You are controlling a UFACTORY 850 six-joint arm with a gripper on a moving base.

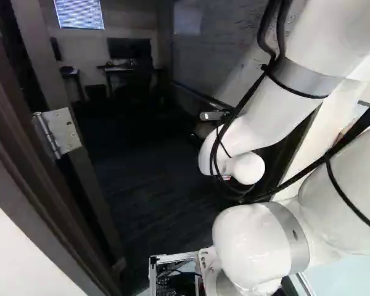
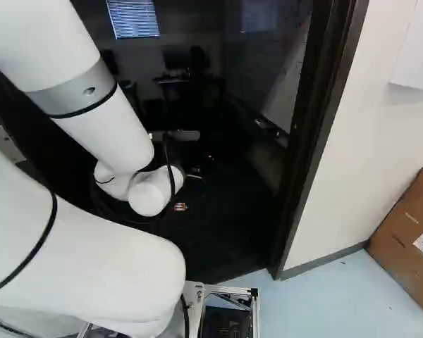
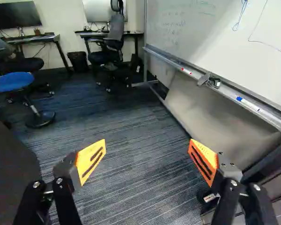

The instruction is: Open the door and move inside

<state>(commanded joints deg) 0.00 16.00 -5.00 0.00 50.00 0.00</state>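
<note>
Door (image 1: 86,172) hangs wide open by its hinge (image 1: 65,132), at the left of the left base view, swung into the dark room. It looks to be that way so there is a big gap to go through. The opening part seems done, I think, and now it is time to roll in.

The white arm (image 1: 268,117) reaches ahead, through the gap. That may be so it could hold the door back if it swings. The gripper (image 3: 147,150) has its fingers spread far apart, with no handle between its orange pads (image 3: 90,161) — maybe because there is nothing left to pull.

The base's metal front (image 2: 256,310) sits low, near the foot of the door frame (image 2: 317,148). It should go slow and straight, because the arm or a front corner could bump the side. Inside, a whiteboard (image 3: 210,42) stands along the wall on the frame's side, so the arm should keep off its pen tray (image 3: 225,89) — and the blue stool (image 3: 14,81) is farther in.
</note>
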